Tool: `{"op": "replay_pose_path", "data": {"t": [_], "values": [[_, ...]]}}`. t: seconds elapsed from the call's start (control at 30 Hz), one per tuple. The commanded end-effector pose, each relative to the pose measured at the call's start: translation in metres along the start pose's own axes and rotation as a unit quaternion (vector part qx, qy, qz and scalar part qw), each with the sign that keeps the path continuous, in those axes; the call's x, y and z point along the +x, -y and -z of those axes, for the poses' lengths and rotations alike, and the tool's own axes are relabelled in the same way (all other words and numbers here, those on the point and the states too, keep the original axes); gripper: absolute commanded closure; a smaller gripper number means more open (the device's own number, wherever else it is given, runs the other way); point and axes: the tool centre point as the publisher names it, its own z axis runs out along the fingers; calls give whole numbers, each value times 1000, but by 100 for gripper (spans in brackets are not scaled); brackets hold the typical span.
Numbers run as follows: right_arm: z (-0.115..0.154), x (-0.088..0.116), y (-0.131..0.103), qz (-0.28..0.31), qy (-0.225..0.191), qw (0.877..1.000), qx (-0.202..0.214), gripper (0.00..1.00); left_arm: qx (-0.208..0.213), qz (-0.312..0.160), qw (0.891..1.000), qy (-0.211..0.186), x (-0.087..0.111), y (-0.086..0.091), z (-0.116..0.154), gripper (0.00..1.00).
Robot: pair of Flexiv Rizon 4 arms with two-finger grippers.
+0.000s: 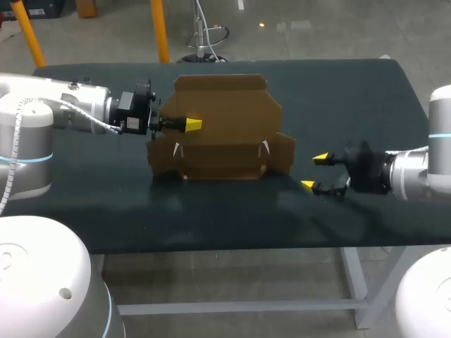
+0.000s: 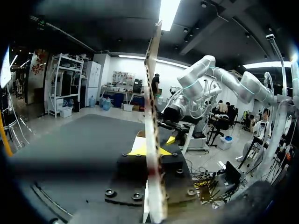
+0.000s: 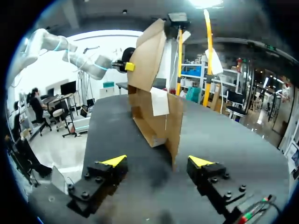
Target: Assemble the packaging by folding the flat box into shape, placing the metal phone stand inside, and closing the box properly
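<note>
A brown cardboard box stands partly folded at the middle of the table, its tall rear panel raised and side flaps sticking out. My left gripper is shut on the left part of that rear panel. In the left wrist view the panel rises edge-on from between the yellow tips of the left gripper. My right gripper stands open just right of the box's right flap, not touching it. In the right wrist view the box stands ahead of the open right gripper. No phone stand shows.
The dark tabletop stretches to both sides of the box. Its front edge runs a short way in front of my right gripper.
</note>
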Motion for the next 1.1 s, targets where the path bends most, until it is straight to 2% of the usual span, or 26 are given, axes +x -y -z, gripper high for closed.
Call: {"op": "replay_pose_path", "data": {"t": [0.03,0.3,0.5,0.63,0.67,0.7,0.73,0.83,1.0,1.1], "values": [[-20,-13,1,0,-16,1000,0,11,0,0,1000,0,-1,-3,-1,100],[-42,-27,-2,-4,-34,999,-7,15,0,0,1000,0,-1,-3,-1,100],[-53,-33,-4,-9,-36,999,-12,23,0,0,1000,0,-1,-3,-1,100],[-59,-35,-5,-12,-36,999,-17,32,0,0,1000,0,-1,-3,-1,100],[-60,-35,-5,-13,-35,999,-18,38,0,0,1000,0,-1,-3,-1,100],[-61,-35,-6,-14,-35,999,-19,47,0,0,1000,0,-1,-3,-1,100],[-62,-35,-6,-14,-34,999,-21,51,0,0,1000,0,-1,-3,-1,100],[-65,-34,-7,-15,-33,999,-23,58,0,0,1000,0,-1,-3,-1,100],[-70,-32,-9,-16,-29,999,-20,60,0,0,1000,0,-1,-3,-1,100],[-72,-29,-11,-18,-26,999,-23,72,0,0,1000,0,-1,-3,-1,100]]}}
